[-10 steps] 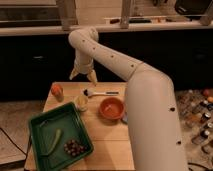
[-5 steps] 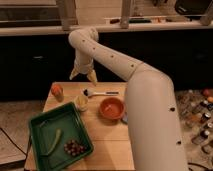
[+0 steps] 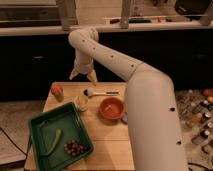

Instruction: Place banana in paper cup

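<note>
The paper cup (image 3: 81, 102), small and pale cream-yellow, stands on the wooden table (image 3: 107, 140) left of the wide red-orange bowl (image 3: 111, 108). My gripper (image 3: 83, 76) hangs above the table's far edge, behind and a little above the cup. Its two yellowish fingers (image 3: 92, 76) are spread apart with nothing between them. No clear banana shows. A long greenish thing (image 3: 55, 141) lies in the green tray (image 3: 37, 125), and I cannot tell what it is.
Dark grapes (image 3: 74, 147) lie in the tray at the front left. An orange thing (image 3: 57, 90) stands at the far left. A spoon (image 3: 100, 93) lies behind the bowl. My arm (image 3: 150, 110) covers the table's right side. A dark counter runs behind.
</note>
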Controlling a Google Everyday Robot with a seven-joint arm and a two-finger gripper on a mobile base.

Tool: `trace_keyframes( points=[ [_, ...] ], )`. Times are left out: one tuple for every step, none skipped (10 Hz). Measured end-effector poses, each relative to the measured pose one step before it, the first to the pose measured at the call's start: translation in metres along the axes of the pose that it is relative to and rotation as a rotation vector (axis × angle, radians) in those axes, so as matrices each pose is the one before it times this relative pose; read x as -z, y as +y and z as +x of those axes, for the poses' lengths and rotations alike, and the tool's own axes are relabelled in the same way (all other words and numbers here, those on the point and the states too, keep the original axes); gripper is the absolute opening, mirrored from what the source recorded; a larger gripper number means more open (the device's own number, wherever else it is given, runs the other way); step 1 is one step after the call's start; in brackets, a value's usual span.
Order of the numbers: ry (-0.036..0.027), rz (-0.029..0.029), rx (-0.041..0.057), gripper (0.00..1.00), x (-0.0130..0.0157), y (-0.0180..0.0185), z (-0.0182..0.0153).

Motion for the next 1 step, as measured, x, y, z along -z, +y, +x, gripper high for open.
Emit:
trace_keyframes(
  points=[
    [-0.00002, 0.00006, -0.00007, 0.8, 0.00001, 0.00001, 0.00001]
  ],
)
